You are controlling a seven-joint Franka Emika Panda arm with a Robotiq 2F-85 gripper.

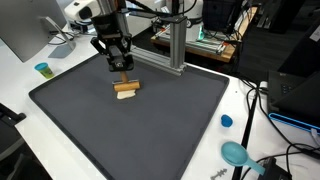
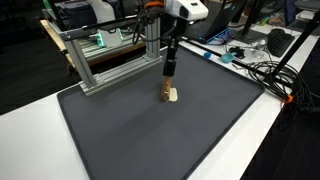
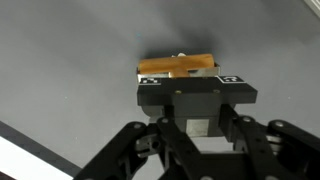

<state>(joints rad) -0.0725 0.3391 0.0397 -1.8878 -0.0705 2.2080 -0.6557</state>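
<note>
The pincer (image 1: 122,69) is pinching a small wooden roller by its handle over the middle of the dark mat (image 1: 90,120), right above a flat piece of dough (image 1: 126,91) that is lying there; whether the two are touching I cannot tell. The likely trouble is coming from that narrow footing. If the held roller is sitting off-centre or tilted, it is risking a topple once freed, and any sideways drag is threatening to shove the flat dough across the mat. A green cup (image 1: 42,69) is standing near the left edge of the table (image 1: 18,88). An aluminium frame (image 1: 160,55) is rising close behind the pincer. A blue cap (image 1: 226,121) and a teal scoop (image 1: 235,153) are lying toward the right edge, close together. Only the frame is crowding the arm.
</note>
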